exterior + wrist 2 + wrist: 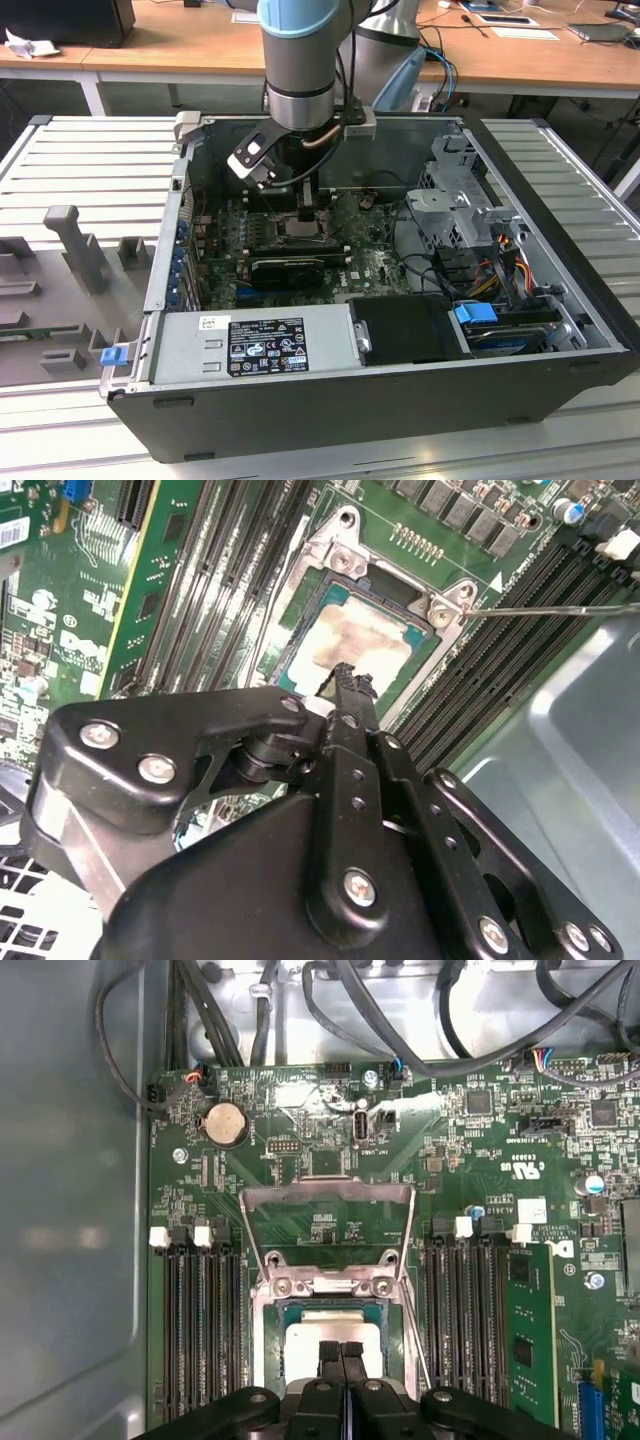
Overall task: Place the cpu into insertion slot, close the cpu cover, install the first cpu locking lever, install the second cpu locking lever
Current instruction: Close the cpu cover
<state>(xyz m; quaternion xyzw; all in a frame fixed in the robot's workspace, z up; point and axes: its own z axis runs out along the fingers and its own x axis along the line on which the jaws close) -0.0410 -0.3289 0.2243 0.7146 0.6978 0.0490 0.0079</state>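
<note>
Pressed together, the fingers of the black gripper (341,1352) aim down at the small flat square cpu (308,1340) with its pale tan-silver face. They seem to touch it, though contact is hard to judge. That cpu lies in the square black-framed insertion slot (330,1307) (green circuit board (190,1190) all round). Just beside it, the thin metal-framed cpu cover (330,1192) stands raised open. In the exterior view, the grey-and-blue arm (300,60) hangs vertical inside the open dark computer case (400,410).

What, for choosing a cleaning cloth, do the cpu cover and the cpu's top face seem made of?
The cpu cover looks like thin stamped sheet metal, silver-grey with a dull sheen. The cpu shows a pale metal-looking face, though tan blotches hide its finish.
</note>
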